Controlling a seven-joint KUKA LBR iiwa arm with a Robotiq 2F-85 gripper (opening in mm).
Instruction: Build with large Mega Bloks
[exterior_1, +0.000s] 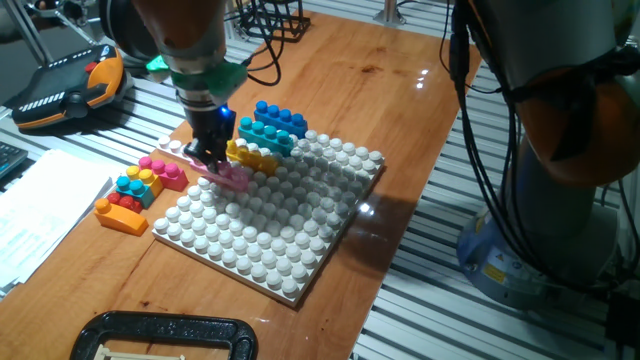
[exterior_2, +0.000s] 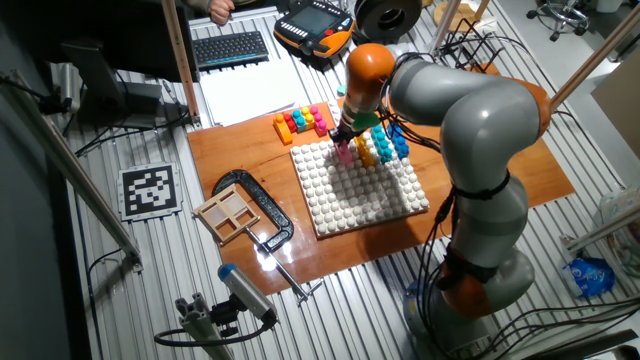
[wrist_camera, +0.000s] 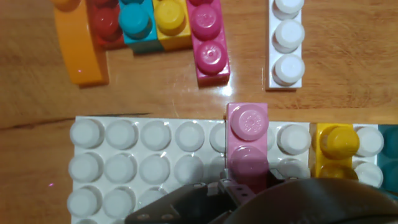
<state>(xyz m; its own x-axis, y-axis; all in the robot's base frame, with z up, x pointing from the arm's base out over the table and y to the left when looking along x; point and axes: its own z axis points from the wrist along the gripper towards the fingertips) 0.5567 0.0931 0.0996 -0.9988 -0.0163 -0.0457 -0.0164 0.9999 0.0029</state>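
Closest to the hand camera, the gripper (wrist_camera: 239, 186) fills the bottom edge of the hand view, its dark body partly hiding the fingertips, but the jaws pinch the pink brick (wrist_camera: 247, 146). That pink brick is held above the white baseplate (wrist_camera: 124, 162) at its 12 o'clock edge, one stud clear and the next half under the gripper. At 3 o'clock from it, a stud's gap away, sits a yellow brick (wrist_camera: 337, 149), on the plate, with a sliver of cyan at the far right edge. Off the plate, on the wooden table (wrist_camera: 348, 74), a white three-stud brick (wrist_camera: 287, 46) lies at 1 o'clock from the pink one. At 11 o'clock a cluster stands together: a second pink brick (wrist_camera: 210, 43), yellow, cyan and red studs side by side, and an orange piece (wrist_camera: 78, 46) at the left end. From one fixed view, the cyan brick (exterior_1: 266, 133) and dark blue brick (exterior_1: 282, 117) sit along the plate's far edge, beside the yellow one.
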